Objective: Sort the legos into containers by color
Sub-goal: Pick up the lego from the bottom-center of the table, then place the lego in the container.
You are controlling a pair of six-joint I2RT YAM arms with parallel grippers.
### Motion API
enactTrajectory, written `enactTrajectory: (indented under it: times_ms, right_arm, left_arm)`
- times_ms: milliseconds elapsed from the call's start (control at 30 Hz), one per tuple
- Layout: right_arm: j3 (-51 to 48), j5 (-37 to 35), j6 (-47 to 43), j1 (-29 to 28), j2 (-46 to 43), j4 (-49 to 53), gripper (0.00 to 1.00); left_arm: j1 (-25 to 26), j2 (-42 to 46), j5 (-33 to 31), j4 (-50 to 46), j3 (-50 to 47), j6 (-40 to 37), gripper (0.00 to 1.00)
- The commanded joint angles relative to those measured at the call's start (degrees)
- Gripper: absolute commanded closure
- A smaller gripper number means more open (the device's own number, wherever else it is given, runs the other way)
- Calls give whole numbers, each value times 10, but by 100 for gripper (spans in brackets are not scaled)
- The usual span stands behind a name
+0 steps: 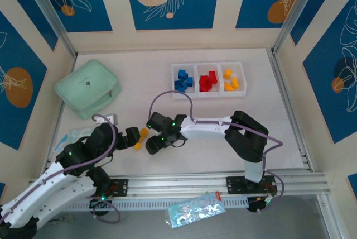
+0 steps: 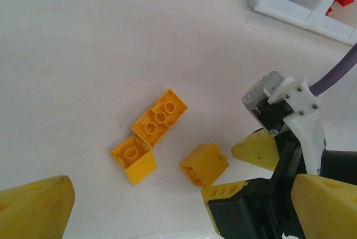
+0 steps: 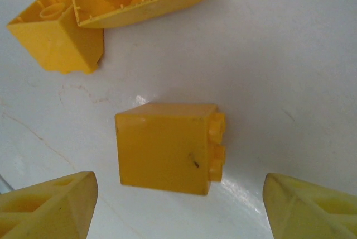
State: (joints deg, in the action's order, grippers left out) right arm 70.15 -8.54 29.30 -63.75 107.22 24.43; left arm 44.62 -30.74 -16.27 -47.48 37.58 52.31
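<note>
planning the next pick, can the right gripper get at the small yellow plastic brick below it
Probably yes: the right gripper stands open over the small yellow plastic brick, nothing else between.

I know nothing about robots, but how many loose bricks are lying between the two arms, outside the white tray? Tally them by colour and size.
Long yellow brick: 1
Short yellow bricks: 2
Total: 3 loose bricks, all yellow.
</note>
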Motion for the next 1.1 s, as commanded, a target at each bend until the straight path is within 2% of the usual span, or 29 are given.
enactTrajectory:
  times_ms: [0,200,567,800,1067]
  right_arm:
    - [26,-10,-14,-4,24,2,22]
    - [52,-14,-21,-5,51,6,25]
    - [58,-25,-23,-5,55,16,42]
    - [51,-35,-24,-4,38,18,51]
    - [11,-42,-15,21,-30,15,55]
  left_arm:
    - [-5,10,-16,-16,-5,11,1]
    - [-5,16,-21,-16,-6,13,1]
    - [-7,16,-21,-6,-7,8,1]
    - [-6,5,-14,4,-3,5,1]
    - [-6,-22,1,20,15,-12,1]
